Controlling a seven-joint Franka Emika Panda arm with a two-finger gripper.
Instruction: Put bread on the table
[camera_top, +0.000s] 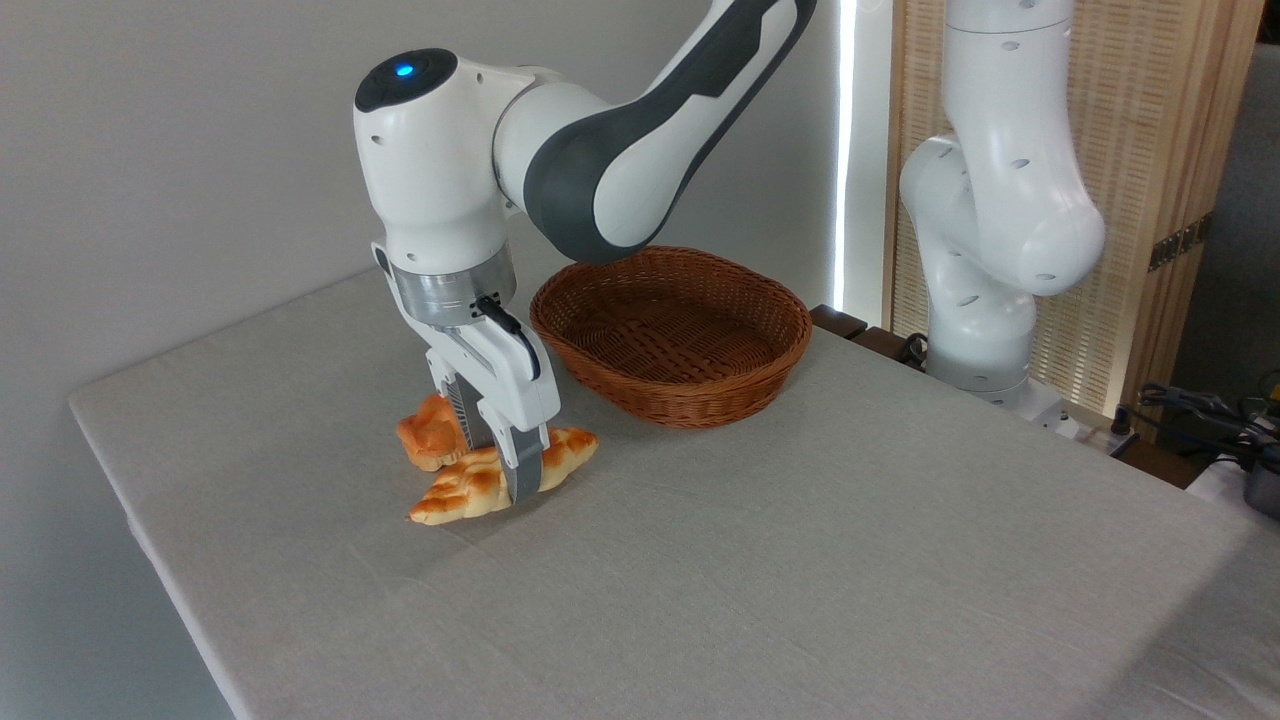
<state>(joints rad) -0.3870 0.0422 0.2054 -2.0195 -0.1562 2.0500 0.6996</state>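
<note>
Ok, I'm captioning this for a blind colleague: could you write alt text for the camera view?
A white robot arm's gripper straddles a long braided bread lying on the grey-beige table, its fingers around the loaf's middle. A small orange bun sits just behind the loaf, and an empty brown wicker basket stands to the right.

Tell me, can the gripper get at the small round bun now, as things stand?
Probably not straight away. The gripper stands over the bread, its fingers astride the loaf, and the bun lies right behind, touching or nearly touching it. It would need to let go and lift first.
</note>
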